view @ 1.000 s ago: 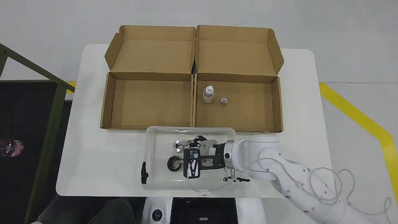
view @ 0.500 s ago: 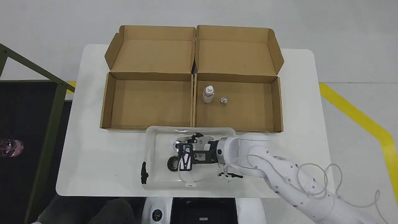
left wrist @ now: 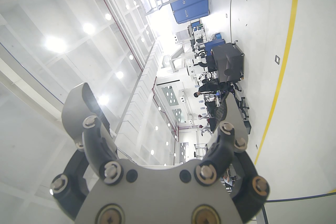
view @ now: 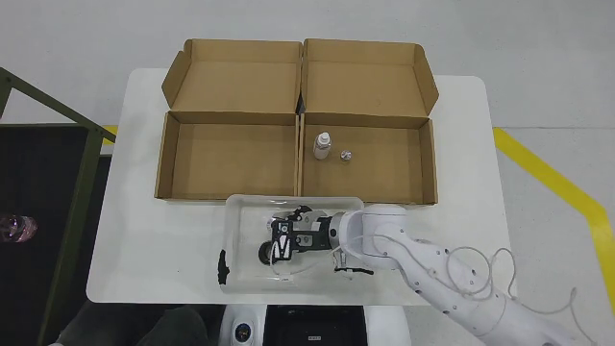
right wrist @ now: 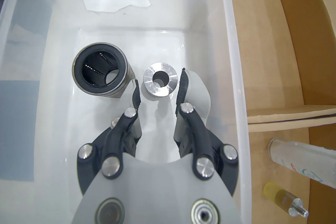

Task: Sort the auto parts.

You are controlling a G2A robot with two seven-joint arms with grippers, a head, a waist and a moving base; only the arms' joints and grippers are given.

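Silver bushing (right wrist: 160, 88) between right gripper (right wrist: 159, 76) fingers (right wrist: 181, 86)

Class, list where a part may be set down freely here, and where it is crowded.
Free: the floor of the left box; the right box to the right of its bottle. Crowded: the clear bin, with the right tool, bearing and bushing.

White arm (view: 404, 245), grey-plated right pincer (right wrist: 158, 86), black linkages, silver screws.
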